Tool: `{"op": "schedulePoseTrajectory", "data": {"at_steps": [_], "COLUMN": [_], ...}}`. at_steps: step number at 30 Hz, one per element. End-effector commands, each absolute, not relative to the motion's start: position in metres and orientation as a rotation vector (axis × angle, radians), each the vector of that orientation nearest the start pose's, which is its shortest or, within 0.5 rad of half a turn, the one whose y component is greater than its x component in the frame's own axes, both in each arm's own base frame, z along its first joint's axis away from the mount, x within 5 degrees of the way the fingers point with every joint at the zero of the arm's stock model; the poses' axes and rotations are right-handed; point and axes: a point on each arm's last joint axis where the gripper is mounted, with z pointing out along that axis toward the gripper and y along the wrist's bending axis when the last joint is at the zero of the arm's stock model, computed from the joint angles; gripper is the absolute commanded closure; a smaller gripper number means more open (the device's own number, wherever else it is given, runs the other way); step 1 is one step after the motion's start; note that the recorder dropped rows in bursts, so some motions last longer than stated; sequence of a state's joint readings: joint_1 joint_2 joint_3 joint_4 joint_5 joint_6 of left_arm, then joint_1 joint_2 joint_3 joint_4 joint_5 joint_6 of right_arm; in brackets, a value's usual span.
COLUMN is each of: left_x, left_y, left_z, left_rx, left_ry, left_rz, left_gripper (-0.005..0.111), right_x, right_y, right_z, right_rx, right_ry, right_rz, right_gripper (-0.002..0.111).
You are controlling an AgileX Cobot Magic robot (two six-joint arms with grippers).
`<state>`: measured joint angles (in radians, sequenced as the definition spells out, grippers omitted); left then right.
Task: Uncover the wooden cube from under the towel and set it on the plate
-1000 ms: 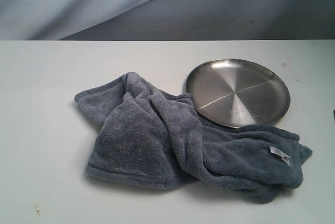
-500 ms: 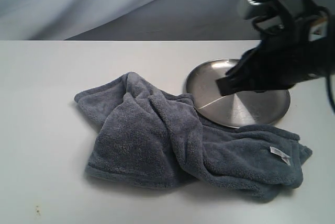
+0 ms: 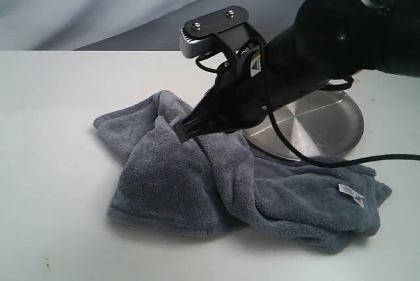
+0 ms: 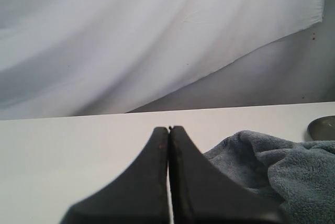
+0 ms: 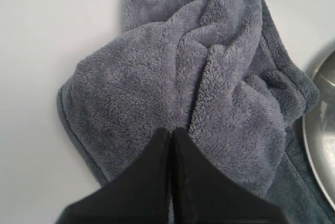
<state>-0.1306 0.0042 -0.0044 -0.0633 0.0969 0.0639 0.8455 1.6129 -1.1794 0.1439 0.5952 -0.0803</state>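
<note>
In the exterior view the towel (image 3: 197, 182) lies crumpled in thick folds at the middle of the white table (image 3: 52, 163). One lobe reaches out toward 10 o'clock and another toward 4 o'clock. A small white label (image 3: 351, 194) sits on the 4 o'clock lobe. The plate (image 3: 335, 130) rests at 2 o'clock from the towel's middle, and the towel's edge meets its rim on the plate's 7 o'clock side. The black right arm (image 3: 328, 31) enters from 2 o'clock, crosses over the plate's 9 o'clock half and slopes down toward 8 o'clock.

The right gripper (image 3: 184, 131) is over the towel's central ridge. I cannot tell whether its tip touches the fleece or hangs just above it. In the right wrist view the right gripper (image 5: 171, 131) is clenched, its 2 fingers pressed flat together with nothing between them. The tips point at a raised fold of the towel (image 5: 183, 72), and a slice of the plate (image 5: 323, 130) shows just beside the towel's hem.

The left gripper (image 4: 168, 129) shows only in the left wrist view. It is also clenched on nothing, with its 2 fingers meeting along 1 thin seam. It is well above bare table (image 4: 73, 145) and apart from the towel (image 4: 277, 166). A sliver of the plate (image 4: 322, 128) shows past the towel, with a draped white cloth (image 4: 131, 35) behind.

The wooden cube shows in no view, and I cannot tell which of the towel's folds hides it.
</note>
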Motion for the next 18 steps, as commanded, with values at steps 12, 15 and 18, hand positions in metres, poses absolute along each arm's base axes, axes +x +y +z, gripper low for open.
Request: {"op": "schedulePoseTrajectory", "data": {"at_steps": [12,15,18], "left_x": [0.056,0.056,0.056], "left_y": [-0.008,-0.008,-0.008], "left_z": [0.205,0.205,0.205], "left_rx": [0.102,0.102,0.102], "left_ry": [1.567,1.567,1.567], "left_rz": [-0.108,-0.108,-0.108], "left_gripper": [0.107,0.107,0.107], "right_x": [0.215,0.213,0.217], "right_y": [0.261,0.257,0.256], "right_z": [0.245,0.238,0.239], "right_rx": [-0.986,-1.008,-1.032], "right_ry": [2.444,2.456,2.411], "right_rz": [0.515,0.486,0.431], "right_gripper": [0.108,0.108,0.108]}}
